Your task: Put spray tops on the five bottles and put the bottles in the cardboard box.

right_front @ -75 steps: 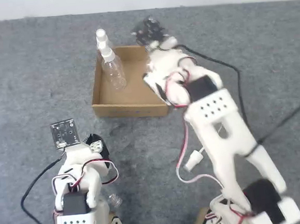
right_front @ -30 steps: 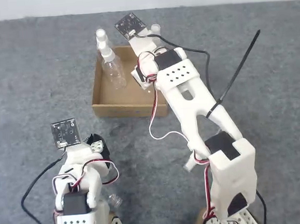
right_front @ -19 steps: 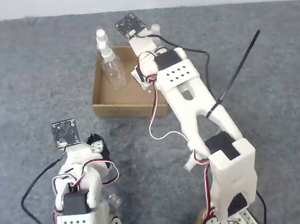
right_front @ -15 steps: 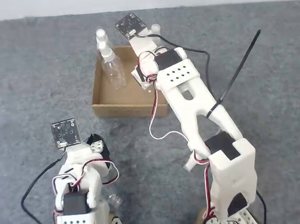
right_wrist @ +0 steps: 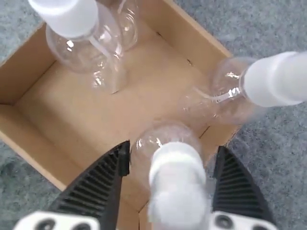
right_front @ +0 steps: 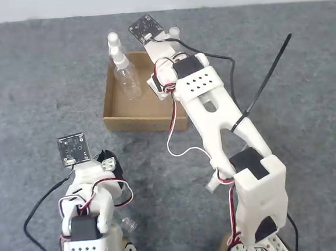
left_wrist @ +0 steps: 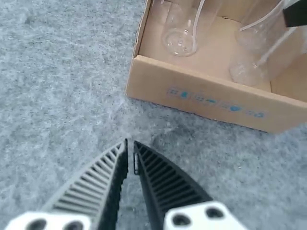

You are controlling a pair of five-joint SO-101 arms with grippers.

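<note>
Now the boxing step looks nearly done: the right gripper [right_wrist: 171, 148] stands part open astride a capped bottle [right_wrist: 175, 170] in a corner of the cardboard box [right_wrist: 201, 36]. Next, it should lift straight clear. The left gripper [left_wrist: 130, 143], all but closed and empty, hovers just outside the box.

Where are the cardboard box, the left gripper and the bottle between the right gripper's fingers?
cardboard box [right_front: 141, 121]: high view, near wall.
left gripper [left_wrist: 130, 143]: left wrist view, between fingertips.
bottle [right_wrist: 175, 165]: right wrist view, white spray top.
</note>
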